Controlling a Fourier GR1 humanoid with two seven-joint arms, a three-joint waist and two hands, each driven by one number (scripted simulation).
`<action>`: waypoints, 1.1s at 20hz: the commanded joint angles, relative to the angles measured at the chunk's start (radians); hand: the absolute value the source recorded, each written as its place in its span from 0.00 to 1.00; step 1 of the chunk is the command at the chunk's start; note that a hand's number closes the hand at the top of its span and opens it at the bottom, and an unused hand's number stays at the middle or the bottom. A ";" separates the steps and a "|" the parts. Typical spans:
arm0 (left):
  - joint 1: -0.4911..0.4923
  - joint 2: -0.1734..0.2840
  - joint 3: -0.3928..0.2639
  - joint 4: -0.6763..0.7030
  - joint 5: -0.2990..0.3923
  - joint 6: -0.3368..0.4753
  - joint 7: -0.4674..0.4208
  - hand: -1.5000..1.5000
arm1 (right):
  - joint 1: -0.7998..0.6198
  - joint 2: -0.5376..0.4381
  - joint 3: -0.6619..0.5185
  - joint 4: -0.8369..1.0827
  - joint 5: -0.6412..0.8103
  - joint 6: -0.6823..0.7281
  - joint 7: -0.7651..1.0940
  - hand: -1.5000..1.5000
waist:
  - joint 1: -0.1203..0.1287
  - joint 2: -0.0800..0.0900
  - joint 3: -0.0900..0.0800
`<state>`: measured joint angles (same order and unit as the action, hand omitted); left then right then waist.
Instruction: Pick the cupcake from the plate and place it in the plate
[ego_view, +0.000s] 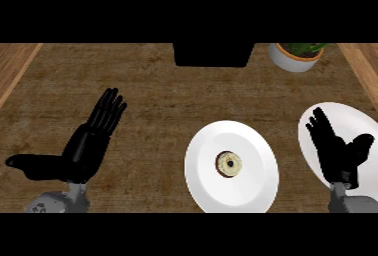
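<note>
Desk (148, 80): brown, mottled top, with lighter wood strips along the left and right edges.

Cupcake (229, 164): sits at the middle of the near plate (255, 150), seen from straight above as a small round with a dark rim and pale top. Nothing touches it. This plate is white and lies right of centre, toward the lower edge of the view.

Second plate (347, 117): white, at the right edge, just beside the first with a narrow strip of desk between them. Partly covered by the right hand.

Right hand (336, 147): fingers straight and pointing away from the robot, thumb spread out to the right. Released, holding nothing. It shows over the second plate; whether it rests on the plate or hangs above it cannot be told from this angle. Apart from the cupcake.

Left hand (87, 150): at the left of the view, well apart from both plates. Fingers straight and together, slanting up and to the right; thumb stuck out to the left. Released, nothing in it. Grey forearm comes in from the lower edge.

Far edge: a dark box-like object (214, 54) at top centre, and a white pot with a green plant (297, 56) to its right.
</note>
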<state>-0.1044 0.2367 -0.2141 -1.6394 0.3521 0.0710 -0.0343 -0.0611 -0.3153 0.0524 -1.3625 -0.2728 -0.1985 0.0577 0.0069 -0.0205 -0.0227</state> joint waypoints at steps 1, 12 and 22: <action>0.002 -0.025 -0.012 0.018 -0.025 0.050 0.054 0.50 | -0.094 -0.017 0.031 -0.061 0.020 0.040 0.017 1.00 | -0.002 0.019 0.022; 0.079 -0.042 -0.058 0.272 -0.117 0.143 0.179 0.50 | -0.423 -0.051 0.009 0.150 0.152 0.171 -0.424 0.00 | 0.015 0.031 0.024; 0.085 -0.011 -0.004 0.236 -0.103 0.105 0.220 0.50 | -0.439 -0.224 0.068 0.236 0.267 0.442 -0.522 0.00 | 0.001 0.023 0.023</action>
<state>0.0070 0.2277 -0.2266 -1.4152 0.2541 0.1684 0.1581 -0.4770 -0.4624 0.0710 -1.1487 -0.0880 0.1796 -0.4624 0.0111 0.0021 0.0005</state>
